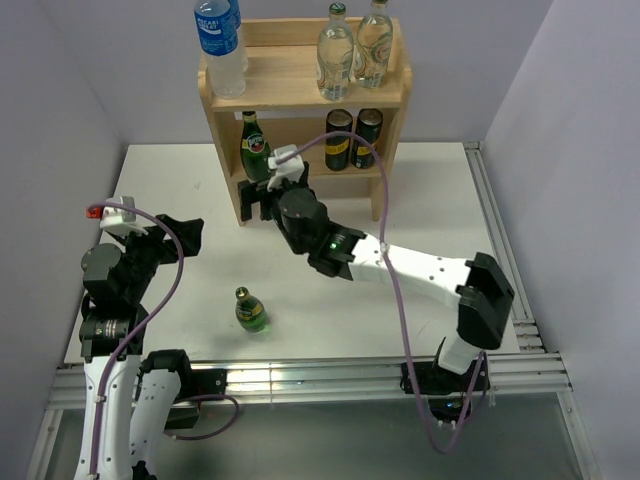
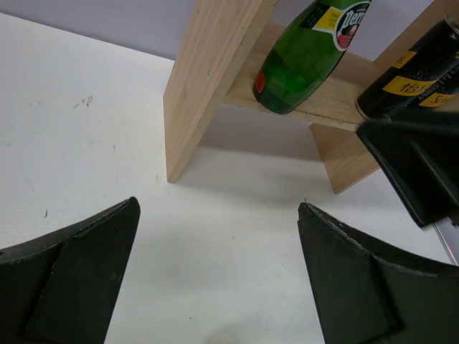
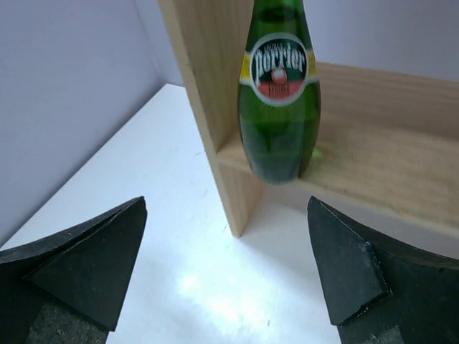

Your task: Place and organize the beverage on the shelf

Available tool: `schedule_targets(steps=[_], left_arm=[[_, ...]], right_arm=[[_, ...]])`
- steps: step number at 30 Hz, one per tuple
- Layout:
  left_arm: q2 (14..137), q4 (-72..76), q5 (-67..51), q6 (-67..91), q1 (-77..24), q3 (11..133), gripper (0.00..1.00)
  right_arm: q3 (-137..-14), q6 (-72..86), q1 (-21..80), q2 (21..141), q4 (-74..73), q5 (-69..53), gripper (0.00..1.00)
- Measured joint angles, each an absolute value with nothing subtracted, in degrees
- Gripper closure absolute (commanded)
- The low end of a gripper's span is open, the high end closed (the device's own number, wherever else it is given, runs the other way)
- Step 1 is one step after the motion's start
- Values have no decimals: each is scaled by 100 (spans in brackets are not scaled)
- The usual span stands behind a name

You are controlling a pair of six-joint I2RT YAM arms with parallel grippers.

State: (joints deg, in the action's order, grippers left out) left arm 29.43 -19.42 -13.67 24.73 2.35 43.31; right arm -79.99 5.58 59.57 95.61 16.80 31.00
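The wooden shelf (image 1: 300, 100) stands at the back. Its top tier holds two clear glass bottles (image 1: 335, 55). Its lower tier holds one green bottle (image 1: 255, 148) at the left and two dark cans (image 1: 352, 138) at the right. A second green bottle (image 1: 251, 311) stands on the table near the front. My right gripper (image 1: 262, 202) is open and empty, just in front of the shelf's left side panel (image 3: 215, 107), facing the shelved green bottle (image 3: 278, 100). My left gripper (image 1: 185, 235) is open and empty, left of it, over bare table (image 2: 219, 215).
A tall plastic water bottle (image 1: 218, 40) with a blue label stands on the top tier's left end. Walls close in on both sides of the white table (image 1: 430, 200). A metal rail (image 1: 500, 230) runs along its right edge. The right gripper's body (image 2: 416, 165) shows in the left wrist view.
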Motion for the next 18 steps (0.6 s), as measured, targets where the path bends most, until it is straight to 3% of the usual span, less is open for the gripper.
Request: schedule_targets(steps=[13, 18], left_arm=[[2906, -1935, -1365, 2475, 266, 4331, 1], [2908, -1935, -1363, 2473, 268, 4331, 1]], right_arm=[[-4300, 1879, 7583, 6528, 1658, 3732, 0], [-3435, 2296, 8635, 6246, 1719, 3951, 0]])
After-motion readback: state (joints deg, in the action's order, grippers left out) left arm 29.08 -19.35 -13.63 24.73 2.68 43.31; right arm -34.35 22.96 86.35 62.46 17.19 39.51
